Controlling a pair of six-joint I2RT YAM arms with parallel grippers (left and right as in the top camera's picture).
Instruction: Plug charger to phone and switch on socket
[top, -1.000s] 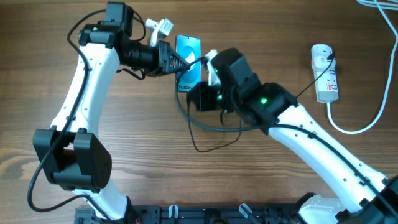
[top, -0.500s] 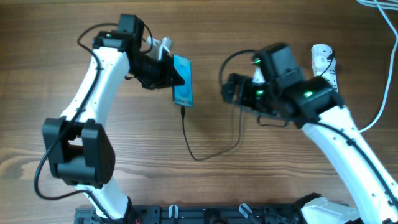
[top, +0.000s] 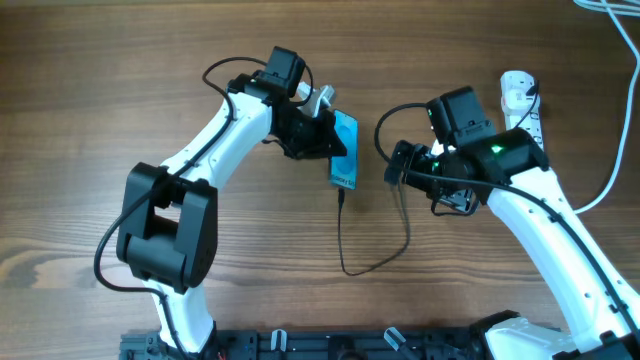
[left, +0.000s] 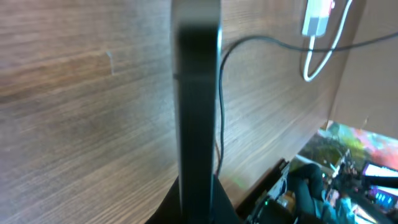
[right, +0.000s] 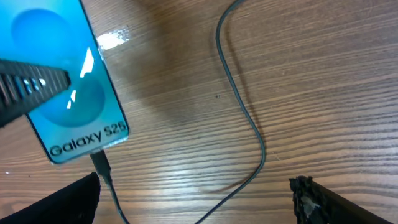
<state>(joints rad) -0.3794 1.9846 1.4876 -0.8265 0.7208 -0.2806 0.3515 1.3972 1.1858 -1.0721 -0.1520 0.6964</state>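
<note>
Phone (top: 345, 152) at the middle of the surface (top: 80, 120), clamped in the jaws of the left gripper (top: 322, 140) on its left. The charger (top: 341, 235) enters its near edge, runs forward, then loops right. The right gripper (top: 397, 176) stands just right of the phone; the socket (top: 524, 120) lies farther right, behind.

Counted across the overhead and wrist views: robot arms, two, namely left arm (top: 215, 140) and right arm (top: 545, 205); grippers, two, one per arm, namely left gripper (top: 328, 140) and right gripper (right: 196, 196); phone (top: 345, 155), one, cyan-screened; charger cable (top: 342, 240), one, thin and black, with one plug tip (top: 341, 195) and one black plug (top: 530, 94); power strip (top: 513, 84), one, white; white cord stretches, two, namely looping cord (top: 600, 195) and corner cord (top: 600, 8), not distinguishable as one cord or two; wooden table (top: 90, 100), one.
</note>
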